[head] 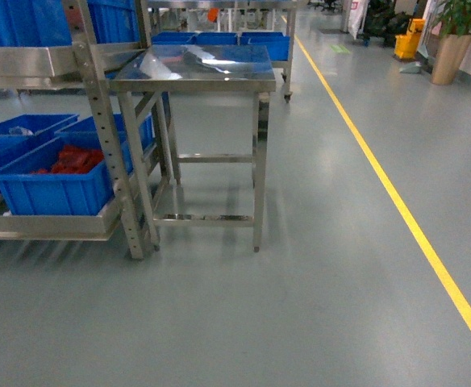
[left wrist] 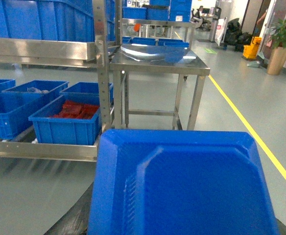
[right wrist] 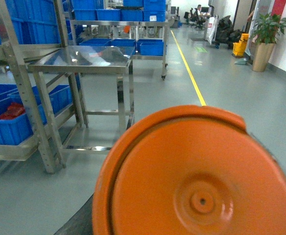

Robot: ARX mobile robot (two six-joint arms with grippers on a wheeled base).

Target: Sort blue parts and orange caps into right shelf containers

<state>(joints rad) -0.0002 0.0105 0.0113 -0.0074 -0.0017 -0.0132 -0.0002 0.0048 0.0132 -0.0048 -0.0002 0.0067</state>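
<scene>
blue part (left wrist: 182,186) fills left wrist view, orange cap (right wrist: 197,176) fills right wrist view; fingers hidden, state unclear. blue crates (head: 54,189) on low shelf (head: 46,226), left of steel tabletop (head: 191,68).

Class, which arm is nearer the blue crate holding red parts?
Left. Its wrist camera sees the crate of red parts close ahead-left; the right wrist camera shows it smaller, at the far left edge.

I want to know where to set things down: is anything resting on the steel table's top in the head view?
No; the steel table shows only a bare, reflective top with nothing standing on it.
</scene>
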